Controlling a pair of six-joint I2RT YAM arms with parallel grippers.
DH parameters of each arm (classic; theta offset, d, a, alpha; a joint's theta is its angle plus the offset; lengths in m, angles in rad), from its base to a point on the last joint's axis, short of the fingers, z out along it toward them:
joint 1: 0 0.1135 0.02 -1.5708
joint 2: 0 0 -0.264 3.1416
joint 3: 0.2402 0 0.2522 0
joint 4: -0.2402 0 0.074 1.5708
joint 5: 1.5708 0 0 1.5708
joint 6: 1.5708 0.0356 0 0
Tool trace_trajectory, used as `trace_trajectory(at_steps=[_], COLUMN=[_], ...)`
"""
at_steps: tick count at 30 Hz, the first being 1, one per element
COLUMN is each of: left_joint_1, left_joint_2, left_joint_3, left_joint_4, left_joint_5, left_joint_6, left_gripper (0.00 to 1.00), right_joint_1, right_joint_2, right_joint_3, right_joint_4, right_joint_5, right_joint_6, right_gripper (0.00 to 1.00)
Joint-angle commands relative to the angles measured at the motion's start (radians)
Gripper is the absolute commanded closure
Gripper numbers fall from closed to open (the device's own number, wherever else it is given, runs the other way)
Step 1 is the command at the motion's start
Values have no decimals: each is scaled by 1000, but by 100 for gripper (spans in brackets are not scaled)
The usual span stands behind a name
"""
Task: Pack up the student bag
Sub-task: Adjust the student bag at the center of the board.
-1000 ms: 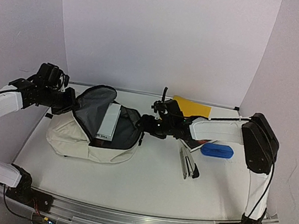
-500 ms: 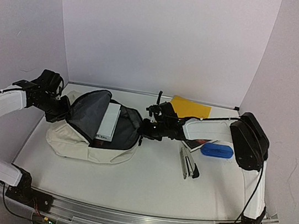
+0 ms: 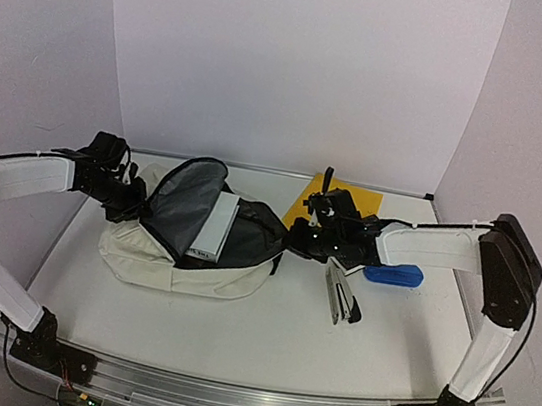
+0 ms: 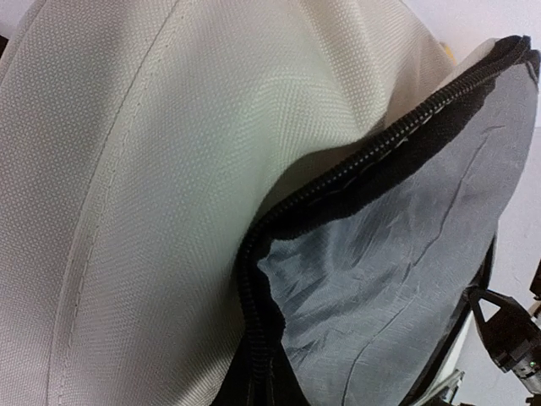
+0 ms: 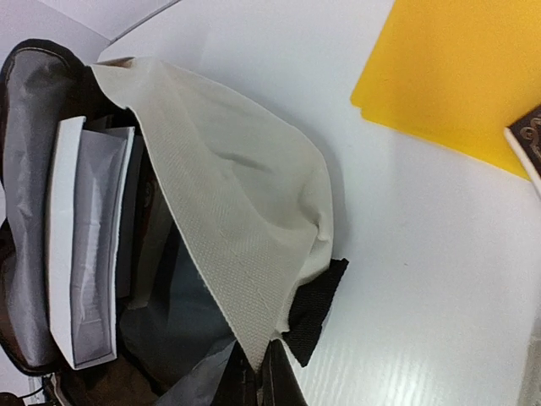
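The student bag (image 3: 182, 263) lies on its side on the table, a cream backpack whose mouth gapes open on grey lining (image 3: 177, 212). A white flat box (image 3: 215, 226) stands inside it. My left gripper (image 3: 132, 202) is shut on the bag's left rim. In the left wrist view the black zipper edge (image 4: 254, 279) runs down into its jaws. My right gripper (image 3: 292, 237) is shut on the bag's right rim. The right wrist view shows this gripper (image 5: 269, 372) pinching a stretched corner of cream fabric (image 5: 245, 228) beside a black strap tab (image 5: 314, 309).
A yellow folder (image 3: 340, 197) lies at the back right, also in the right wrist view as a yellow folder (image 5: 456, 76) with a dark book corner (image 5: 529, 139) beside it. A blue case (image 3: 392, 274) and a black-and-silver stapler (image 3: 341, 296) lie under and in front of the right arm.
My right gripper has shut on the bag's right rim and drawn it to the right. The whole bag has shifted right, and my left gripper went with it, still holding the left rim.
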Motion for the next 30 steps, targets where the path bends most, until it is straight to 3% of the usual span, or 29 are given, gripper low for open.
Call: trace_trajectory(at_steps=[1,9,11,14,17,19,20,24,30], left_joint_1=[2,1,1,2,1,2,2,8,17], left_joint_2=[89,43,9,-16,-67,-111,-145,-221,-244], left_joint_3=[74,0,-40,-49,-39,-36,-31,11,44], left_joint_4=[168,175,190,187,174,165,150,65,17], left_joint_5=[205,140,133,155,150,127,101,37,9], left_joint_6=[54,29,11,4,6,12,19,58,58], left_gripper=[100,100,96,78,44,31,23,4,0], right_joint_1=[-24,-25,-25,-25,-40,-65,-94,-223,-460], right_joint_2=[-136,-190,-205,-242,-305,-339,-366,-419,-379], right_joint_3=[-111,-210,-201,-178,-148,-142,-143,-161,-186], right_joint_4=[3,4,3,-12,-73,-104,-123,-175,-182], right_joint_5=[128,121,118,128,160,172,170,158,-15], right_joint_6=[64,104,85,41,-12,-29,-45,-118,-197], right_gripper=[100,100,90,58,32,22,13,2,2])
